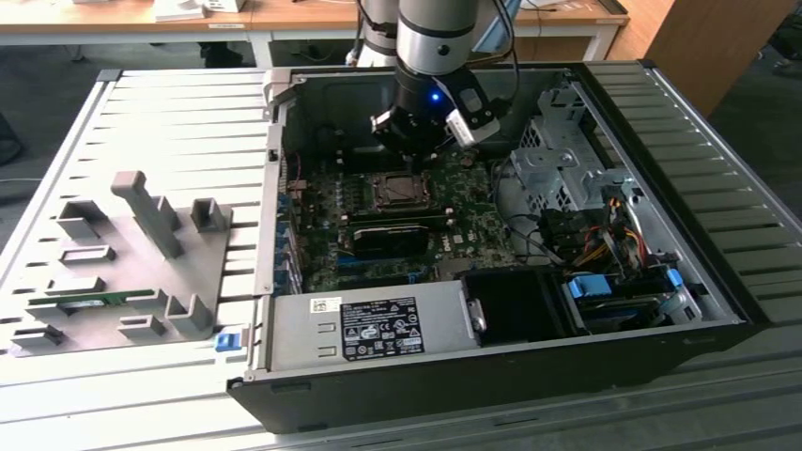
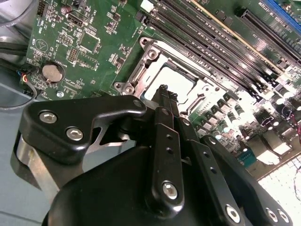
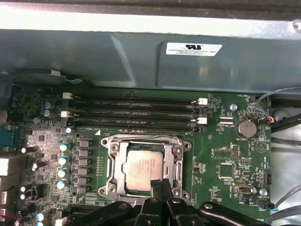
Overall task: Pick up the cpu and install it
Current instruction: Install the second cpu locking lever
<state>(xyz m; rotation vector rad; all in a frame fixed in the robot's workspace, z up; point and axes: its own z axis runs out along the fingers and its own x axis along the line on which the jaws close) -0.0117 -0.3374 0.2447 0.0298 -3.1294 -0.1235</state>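
The cpu (image 3: 145, 167), a silvery square chip, lies flat in the metal-framed socket (image 3: 113, 149) on the green motherboard (image 3: 225, 155). In the second wrist view the cpu (image 2: 178, 83) appears as a pale square just beyond the fingertips. My gripper (image 3: 160, 182) hangs just above the socket's edge with its black fingers pressed together and nothing between them. In the exterior view the gripper (image 1: 415, 158) sits inside the open computer case, right over the socket (image 1: 404, 192).
Memory slots (image 3: 136, 113) run beside the socket, and a coin battery (image 3: 246, 127) sits further along the board. The case (image 1: 501, 376) holds a power supply, drive bay and cable bundles (image 1: 602, 235). A grey fixture plate (image 1: 119, 272) with blocks and a green strip lies at the exterior view's left.
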